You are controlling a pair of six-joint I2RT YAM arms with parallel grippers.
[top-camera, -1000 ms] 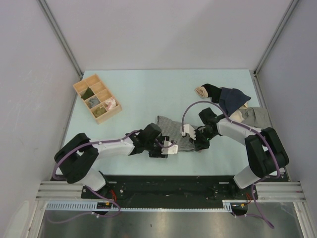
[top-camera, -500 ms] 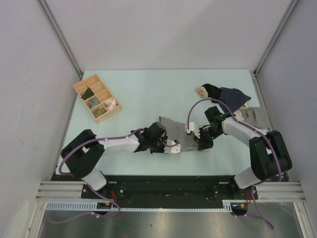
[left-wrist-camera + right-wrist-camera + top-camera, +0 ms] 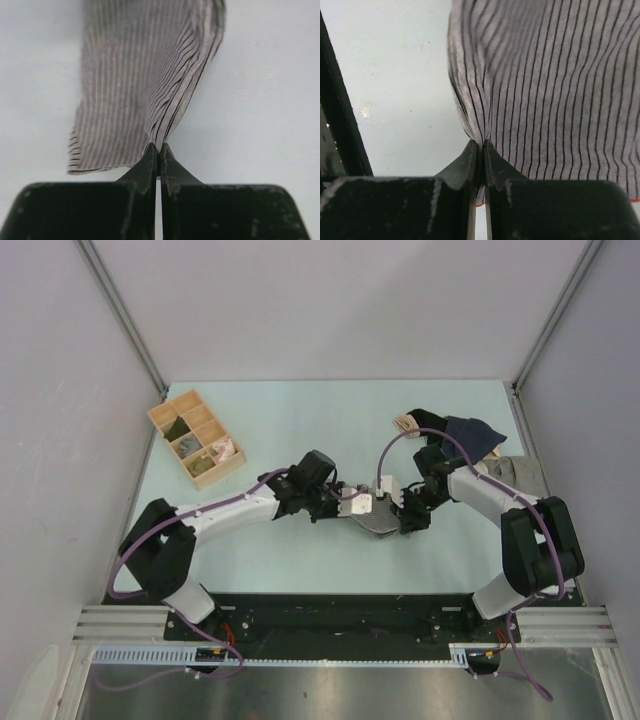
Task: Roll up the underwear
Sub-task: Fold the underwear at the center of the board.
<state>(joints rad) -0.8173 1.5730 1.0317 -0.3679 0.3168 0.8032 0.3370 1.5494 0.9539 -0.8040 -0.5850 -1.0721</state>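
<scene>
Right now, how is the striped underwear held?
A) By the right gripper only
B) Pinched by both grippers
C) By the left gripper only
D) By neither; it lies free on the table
B: the wrist views show the left gripper and the right gripper each shut on a pinched fold of the underwear.

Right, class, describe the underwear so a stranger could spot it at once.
On the table, find the middle, where the left gripper and right gripper meet. Both pinch the underwear: grey with fine stripes, unlike the plain navy garment far right.
</scene>
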